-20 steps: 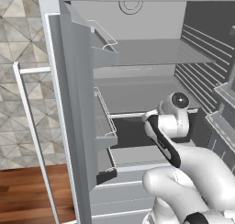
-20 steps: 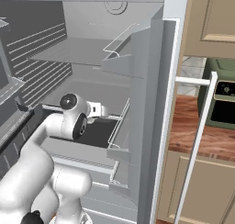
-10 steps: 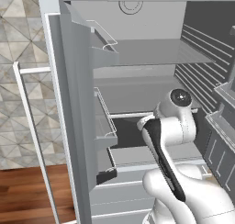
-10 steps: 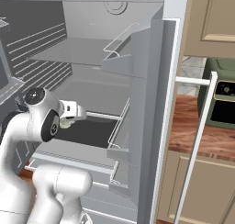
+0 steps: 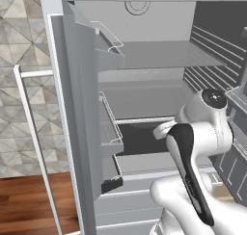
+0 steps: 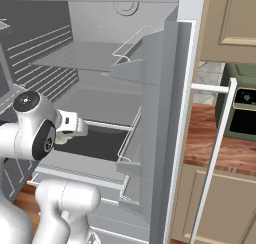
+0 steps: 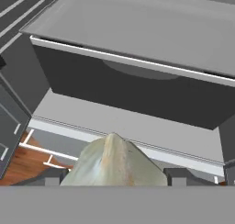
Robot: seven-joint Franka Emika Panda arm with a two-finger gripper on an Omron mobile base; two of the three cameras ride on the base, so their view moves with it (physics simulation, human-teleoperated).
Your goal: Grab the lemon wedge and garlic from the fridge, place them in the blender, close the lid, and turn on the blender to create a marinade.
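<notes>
While the fridge (image 5: 144, 84) stands open, the hand (image 7: 114, 175) holds a pale lump (garlic (image 7: 112, 161), by its whitish colour) between widely spread fingertips (image 7: 176, 176), just outside the lower shelf (image 7: 124, 122); the blender lies elsewhere.

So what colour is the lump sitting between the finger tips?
Pale whitish with a faint yellow-green tinge, the rounded lump; clearest in the hand view.

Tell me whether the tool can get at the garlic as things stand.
Probably yes: the garlic sits right between the fingertips of the tool, seemingly gripped, with nothing in between, in front of the open fridge.
</notes>
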